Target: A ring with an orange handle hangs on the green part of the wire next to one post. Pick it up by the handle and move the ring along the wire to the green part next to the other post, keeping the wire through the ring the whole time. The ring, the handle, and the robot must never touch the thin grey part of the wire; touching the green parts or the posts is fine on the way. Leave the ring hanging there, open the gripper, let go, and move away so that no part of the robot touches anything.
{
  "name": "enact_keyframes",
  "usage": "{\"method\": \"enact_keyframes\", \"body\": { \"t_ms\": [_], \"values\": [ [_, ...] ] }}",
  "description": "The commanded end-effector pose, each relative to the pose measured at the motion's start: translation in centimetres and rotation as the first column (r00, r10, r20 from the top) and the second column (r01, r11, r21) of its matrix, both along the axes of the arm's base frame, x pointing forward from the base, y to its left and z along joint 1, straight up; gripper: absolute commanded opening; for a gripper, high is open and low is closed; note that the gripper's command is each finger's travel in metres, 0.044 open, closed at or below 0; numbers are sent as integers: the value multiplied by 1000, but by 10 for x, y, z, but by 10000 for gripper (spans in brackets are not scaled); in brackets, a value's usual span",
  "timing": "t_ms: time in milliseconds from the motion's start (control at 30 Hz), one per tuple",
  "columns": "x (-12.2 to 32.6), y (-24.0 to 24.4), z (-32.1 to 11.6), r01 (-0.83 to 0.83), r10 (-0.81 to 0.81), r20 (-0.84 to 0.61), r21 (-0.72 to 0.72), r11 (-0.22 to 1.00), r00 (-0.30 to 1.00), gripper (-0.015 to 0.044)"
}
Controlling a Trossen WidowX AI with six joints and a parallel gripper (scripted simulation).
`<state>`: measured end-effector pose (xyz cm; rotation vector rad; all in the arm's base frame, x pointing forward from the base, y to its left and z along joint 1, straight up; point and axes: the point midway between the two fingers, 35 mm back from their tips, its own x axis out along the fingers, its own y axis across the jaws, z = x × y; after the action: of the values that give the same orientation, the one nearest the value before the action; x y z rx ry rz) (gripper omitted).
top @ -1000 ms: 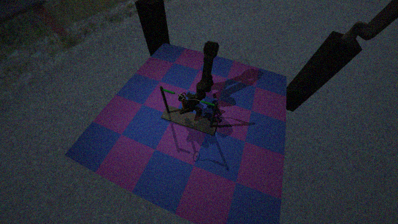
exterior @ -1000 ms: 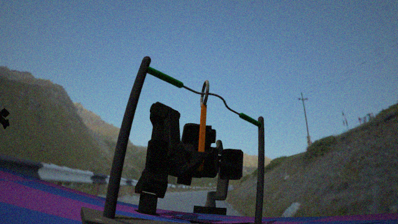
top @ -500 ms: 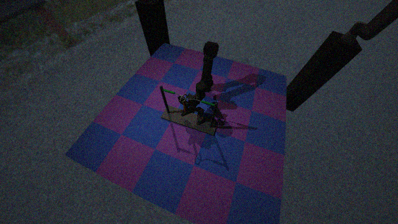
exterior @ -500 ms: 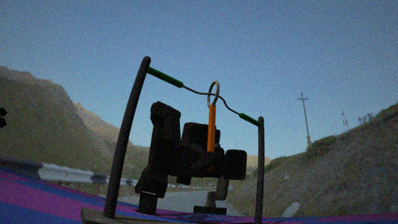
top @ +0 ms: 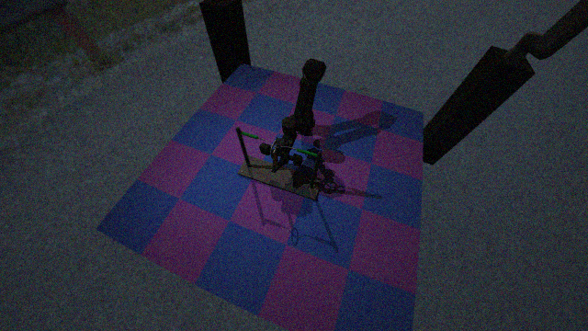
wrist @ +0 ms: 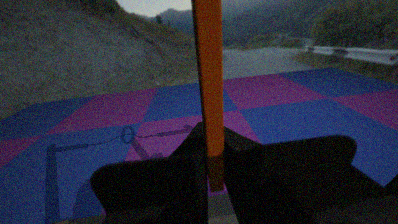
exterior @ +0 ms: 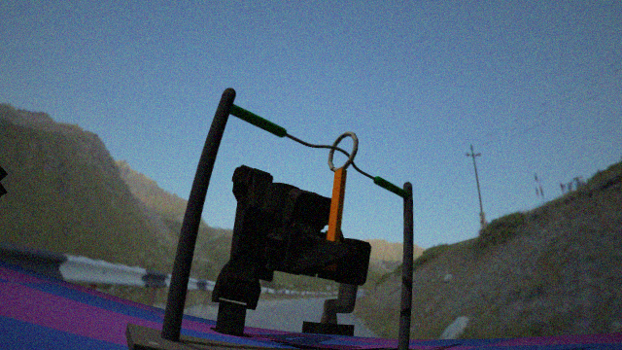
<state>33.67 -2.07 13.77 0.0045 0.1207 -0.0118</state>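
The grey ring (exterior: 357,146) is around the thin grey wire (exterior: 311,145), between the middle and the right green part (exterior: 389,187) in the exterior view. Whether ring and wire touch is unclear. The left green part (exterior: 258,121) is farther from the ring. The orange handle (exterior: 336,204) (wrist: 210,75) hangs below the ring, slightly tilted. My dark gripper (exterior: 333,239) (wrist: 216,170) is shut on its lower part, below the wire. The ring is out of the wrist view, and small and unclear in the top view.
The left post (exterior: 199,214) (top: 243,149) and right post (exterior: 407,262) stand on a brown base board (top: 262,170). The arm (top: 305,101) reaches in from behind the wire. The board lies on a blue and pink checkered mat (top: 257,253). Shadows of the frame cross the mat.
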Motion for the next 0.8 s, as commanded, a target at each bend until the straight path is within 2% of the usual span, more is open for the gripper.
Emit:
{"method": "enact_keyframes", "body": {
  "t_ms": [0,433,767],
  "values": [
    [-4,1,3,-97,96,-21,-18,995,995,-150],
    [-7,8,2,-358,356,-31,-56,932,934,-150],
    [-12,15,2,-434,433,-34,-67,898,901,-150]
  ]
}}
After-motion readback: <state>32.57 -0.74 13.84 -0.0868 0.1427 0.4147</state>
